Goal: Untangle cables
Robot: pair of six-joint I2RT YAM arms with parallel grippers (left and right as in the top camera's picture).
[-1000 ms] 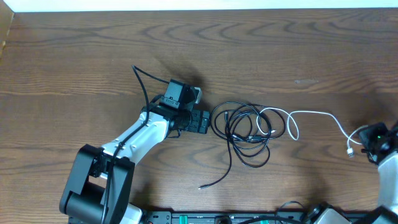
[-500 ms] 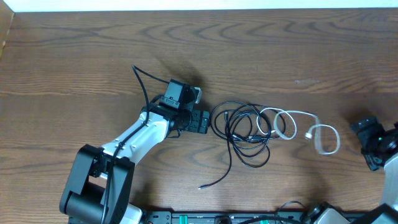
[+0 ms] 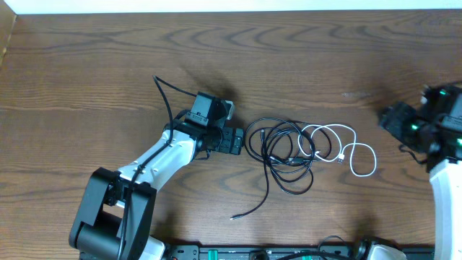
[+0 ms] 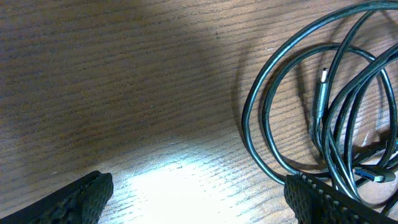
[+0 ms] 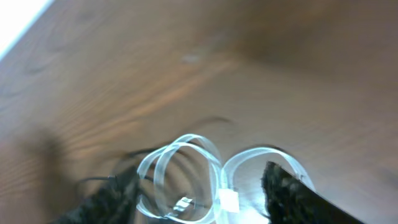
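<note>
A tangle of black cables [image 3: 283,150] lies mid-table, with one loose end [image 3: 232,216] trailing toward the front. The white cable [image 3: 345,146] lies in loops on the tangle's right side, its plug [image 3: 339,160] free. My left gripper [image 3: 237,141] is open and empty at the tangle's left edge. In the left wrist view its gripper [image 4: 199,205] stands wide, the right finger [image 4: 323,202] at the black loops [image 4: 323,106]. My right gripper [image 3: 391,120] is open and empty, raised right of the white loops [image 5: 186,165]; its gripper [image 5: 202,186] view is blurred.
The wooden table [image 3: 86,65] runs to a white strip at the far edge. The left arm's own black wire [image 3: 164,97] arcs behind its wrist. The arm bases stand at the front edge.
The white cable's stretched end has sprung back left and curled into loops beside the tangle. My right gripper has moved up and left, away from it. The left arm has not moved.
</note>
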